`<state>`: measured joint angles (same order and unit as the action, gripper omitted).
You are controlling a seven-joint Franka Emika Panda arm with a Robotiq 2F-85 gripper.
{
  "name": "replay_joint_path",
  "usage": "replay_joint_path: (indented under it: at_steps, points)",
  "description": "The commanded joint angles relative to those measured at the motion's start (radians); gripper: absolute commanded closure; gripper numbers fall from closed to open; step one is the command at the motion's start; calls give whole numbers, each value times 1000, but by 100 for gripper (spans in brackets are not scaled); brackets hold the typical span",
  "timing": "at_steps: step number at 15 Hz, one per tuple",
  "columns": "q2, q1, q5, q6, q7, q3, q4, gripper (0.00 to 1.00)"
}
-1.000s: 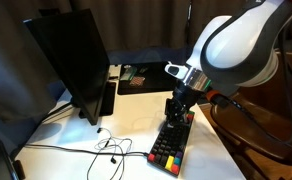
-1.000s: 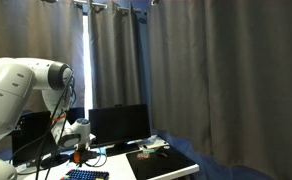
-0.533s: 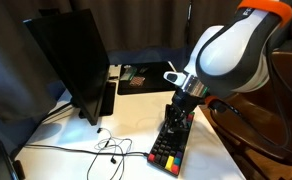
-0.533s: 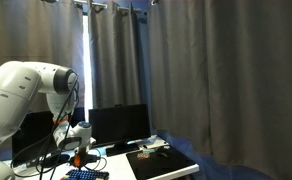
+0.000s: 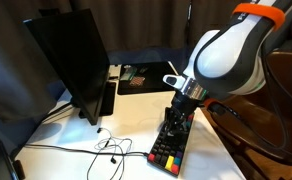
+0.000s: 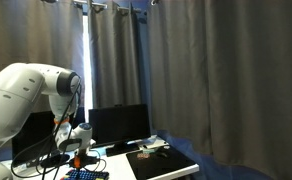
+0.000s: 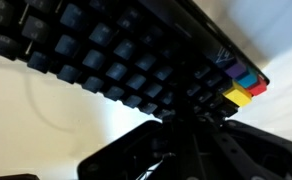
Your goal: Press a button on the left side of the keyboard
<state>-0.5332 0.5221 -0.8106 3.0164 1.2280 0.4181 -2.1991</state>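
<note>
At the tool: the tool (image 5: 177, 118) hangs low over the keyboard's far half. The wrist view shows it only as a dark blur, but its fingers are pressed together; I cannot tell whether it touches a key.
Keyboard: the keyboard (image 5: 170, 142) lies lengthwise on the white desk (image 5: 136, 105), close to the desk's edge on the robot's side.
Risk, wrong key: the keys sit tightly packed. A broad or spread tip probably depresses several at once, or lands between two.
Risk, wrong end: the coloured keys (image 7: 240, 84) mark one end in the wrist view. Which end counts as left cannot be read from here, so a press may land on the wrong side.
Risk, sliding: nothing visible anchors the keyboard. An angled push could shove it toward the desk edge.
Risk, overtravel: descending too far would load the key and the wrist.
Cables: thin cables (image 5: 108, 150) lie beside the keyboard, and one runs into its near end. A sideways retreat could snag them.
Monitor: the monitor (image 5: 71, 60) stands well apart and looks safe.
</note>
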Motion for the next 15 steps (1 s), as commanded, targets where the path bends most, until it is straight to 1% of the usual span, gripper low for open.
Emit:
replay_joint_path:
  at_steps: [1, 15]
  points:
    - [-32, -34, -16, 18, 46, 36, 28, 100]
    - [-47, -40, -7, 27, 63, 33, 27, 100]
